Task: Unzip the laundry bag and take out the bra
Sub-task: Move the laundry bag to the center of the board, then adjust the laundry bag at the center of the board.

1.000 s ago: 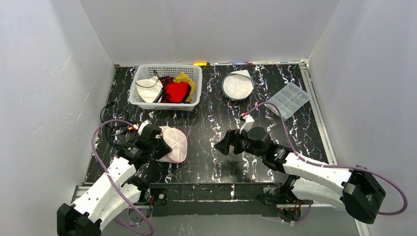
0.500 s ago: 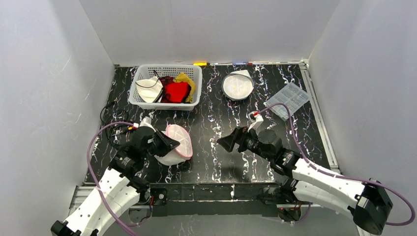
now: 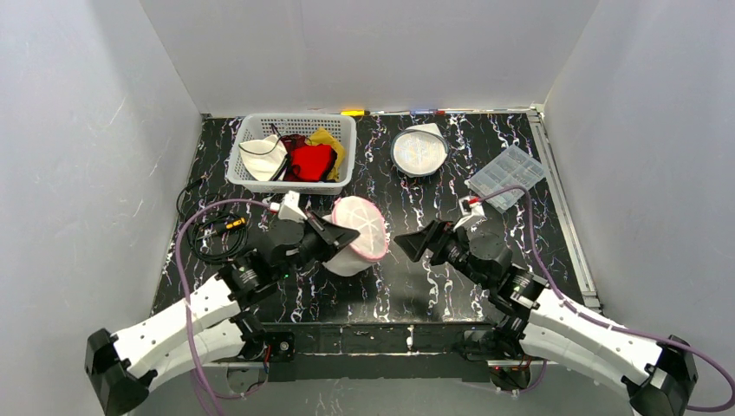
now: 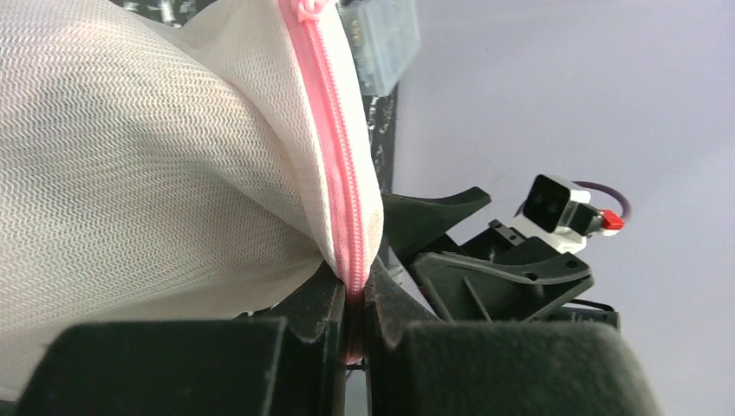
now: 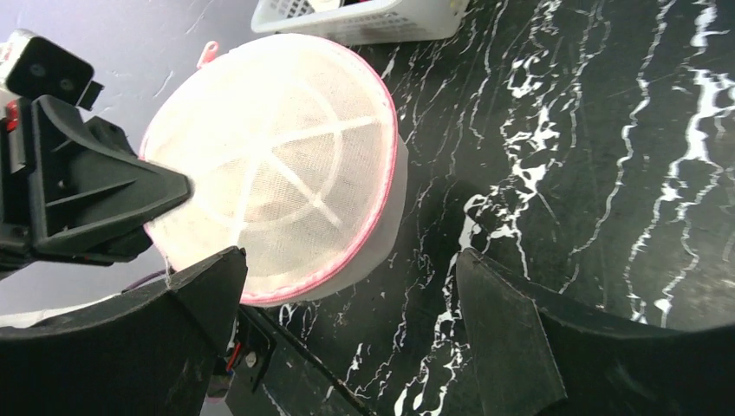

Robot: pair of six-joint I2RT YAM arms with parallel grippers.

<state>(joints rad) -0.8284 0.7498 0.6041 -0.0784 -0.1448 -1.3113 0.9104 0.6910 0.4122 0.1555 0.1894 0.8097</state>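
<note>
We hold the laundry bag [image 3: 358, 234] on edge at centre, left gripper [image 4: 354, 303] clamped on its pink zipper [image 4: 334, 130] rim, right gripper [image 3: 414, 244] wide open just right of it, facing it.

The bag [image 3: 362, 227] is a round white mesh pouch, its pink zipper [image 4: 334, 130] closed, tilted on edge near the counter's [image 3: 390, 290] middle.

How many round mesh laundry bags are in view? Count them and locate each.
2. The pink-zippered laundry bag is pinched in the left gripper, mid-table. The grey-rimmed laundry bag lies at the back, right of the basket. The basket's heap may hide more.
</note>
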